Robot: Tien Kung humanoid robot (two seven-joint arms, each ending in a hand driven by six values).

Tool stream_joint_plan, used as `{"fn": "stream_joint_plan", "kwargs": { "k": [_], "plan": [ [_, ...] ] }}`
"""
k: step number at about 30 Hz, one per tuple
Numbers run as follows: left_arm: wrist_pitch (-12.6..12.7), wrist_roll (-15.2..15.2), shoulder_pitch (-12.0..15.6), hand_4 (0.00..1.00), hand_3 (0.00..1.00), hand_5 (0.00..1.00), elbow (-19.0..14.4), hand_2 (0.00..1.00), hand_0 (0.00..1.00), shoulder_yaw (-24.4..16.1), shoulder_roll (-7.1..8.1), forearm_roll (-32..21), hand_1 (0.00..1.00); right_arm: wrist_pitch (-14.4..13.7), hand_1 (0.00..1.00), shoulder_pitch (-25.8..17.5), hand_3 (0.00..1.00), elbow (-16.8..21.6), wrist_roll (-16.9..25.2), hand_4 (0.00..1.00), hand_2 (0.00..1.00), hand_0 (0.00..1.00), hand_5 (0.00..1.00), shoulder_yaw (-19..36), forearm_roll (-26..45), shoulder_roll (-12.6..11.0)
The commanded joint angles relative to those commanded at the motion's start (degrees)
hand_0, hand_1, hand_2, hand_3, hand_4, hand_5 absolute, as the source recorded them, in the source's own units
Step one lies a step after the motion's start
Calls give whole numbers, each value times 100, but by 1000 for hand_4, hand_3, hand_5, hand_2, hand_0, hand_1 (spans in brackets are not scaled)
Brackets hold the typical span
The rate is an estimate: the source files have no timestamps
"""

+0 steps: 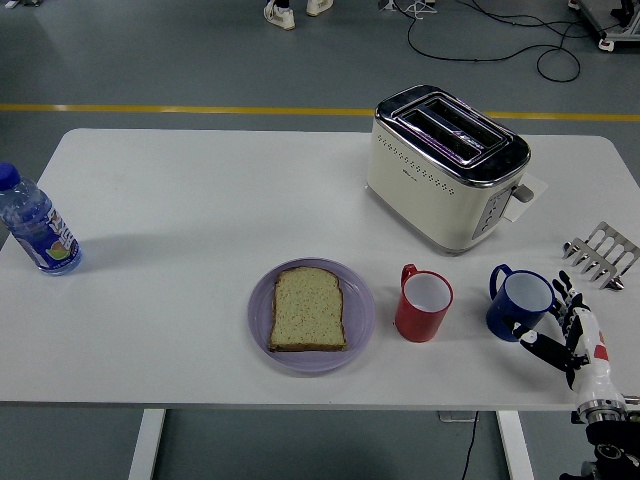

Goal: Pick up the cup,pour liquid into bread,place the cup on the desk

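- Head view: the robot's right hand (pixel 566 330) is hovering at the table's near right corner, fingers spread and holding nothing, thumb just beside the blue ceramic mug (pixel 519 304), apparently lining up a grasp.
- The slice of brown bread (pixel 308 309) is lying flat on a lilac round plate (pixel 357 290), so the pour has a target.
- A red mug (pixel 423 303) is standing between plate and blue mug.
- The left hand is out of view.

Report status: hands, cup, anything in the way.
Right hand open beside blue cup, no grasp yet. Left hand not in view. Blue cup upright on table. Red cup stands between it and the bread.
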Motion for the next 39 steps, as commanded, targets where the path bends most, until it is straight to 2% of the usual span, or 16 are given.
{"fn": "stream_joint_plan", "kwargs": {
  "k": [22, 33, 39],
  "plan": [
    [-17, 26, 36, 295, 524, 750, 3, 576, 646, 161, -23, -85, 611, -301, 869, 496, 998, -719, 514, 998, 968, 942, 32, -477, 886, 202],
    [-16, 26, 20, 295, 526, 752, 3, 575, 646, 65, -32, -58, 613, -324, 861, 648, 998, -845, 832, 998, 962, 941, 34, -657, 1343, 247],
    [-18, 28, 15, 296, 526, 756, 1, 577, 646, 65, -37, -66, 613, -439, 867, 746, 998, -931, 955, 998, 963, 942, 39, -792, 1403, 270]
  ]
}}
